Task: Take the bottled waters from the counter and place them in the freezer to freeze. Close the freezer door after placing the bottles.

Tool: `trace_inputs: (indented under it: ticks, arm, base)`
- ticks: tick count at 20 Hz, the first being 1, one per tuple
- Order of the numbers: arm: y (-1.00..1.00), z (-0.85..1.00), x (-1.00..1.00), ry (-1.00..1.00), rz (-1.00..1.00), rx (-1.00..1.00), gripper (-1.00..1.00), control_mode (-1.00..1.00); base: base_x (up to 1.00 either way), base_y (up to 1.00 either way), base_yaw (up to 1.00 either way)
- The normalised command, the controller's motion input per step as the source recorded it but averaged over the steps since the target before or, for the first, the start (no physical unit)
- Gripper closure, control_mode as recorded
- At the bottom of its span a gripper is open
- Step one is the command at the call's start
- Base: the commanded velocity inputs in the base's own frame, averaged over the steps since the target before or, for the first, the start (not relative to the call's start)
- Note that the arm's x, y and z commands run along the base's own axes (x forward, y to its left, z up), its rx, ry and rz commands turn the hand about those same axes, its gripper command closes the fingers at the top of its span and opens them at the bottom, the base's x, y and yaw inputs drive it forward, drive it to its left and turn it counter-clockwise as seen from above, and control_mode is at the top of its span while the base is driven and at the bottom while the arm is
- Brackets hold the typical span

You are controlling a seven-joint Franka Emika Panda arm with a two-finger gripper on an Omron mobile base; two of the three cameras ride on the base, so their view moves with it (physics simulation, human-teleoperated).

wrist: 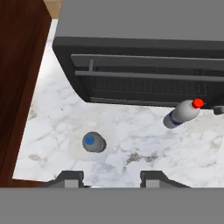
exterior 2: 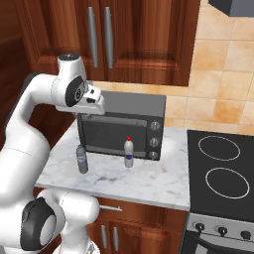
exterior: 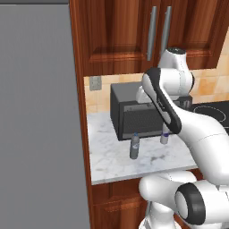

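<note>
Up above the white marble bench, the fingers hang in the air, looking down at the slab; they pinch nothing, and they stand at their widest set, with only bare marble showing between the two tips in the hand view. Both bottled waters stand upright on the bench in front of the dark toaster oven. The blue-capped bottle sits almost straight under the hand, so the hand view sees mostly its round cap and shoulders; in the base views it stands out toward the open middle of the slab, apart from the oven. The red-capped bottle, wearing a blue label band low on its body, stands close to the oven's glass door and near its row of knobs; in the hand view it appears off to the right, and in the left base view it is partly hidden behind the arm. The two bottles are well apart from each other. A black stovetop adjoins the bench on one side. On the other side, past a reddish-brown cabinet panel, the flat grey face of the freezer rises, shut as far as the left base view shows.
</note>
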Motion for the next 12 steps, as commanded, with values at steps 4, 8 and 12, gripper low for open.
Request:
trace_inputs:
  ticks: [4,8,12]
  arm:
    - [-0.23,-0.07,0.02,0.0,0.0,0.01,-1.0,-1.0]
    - [-0.68,-0.21,-0.37,-0.1,0.05,0.07,-1.0,-1.0]
    - [-0.58,-0.21,-0.65,-0.21,0.03,0.07,-1.0,-1.0]
  base:
    - [0.0,0.0,0.0]
    - [0.0,0.0,0.0]
    - [0.0,0.0,0.0]
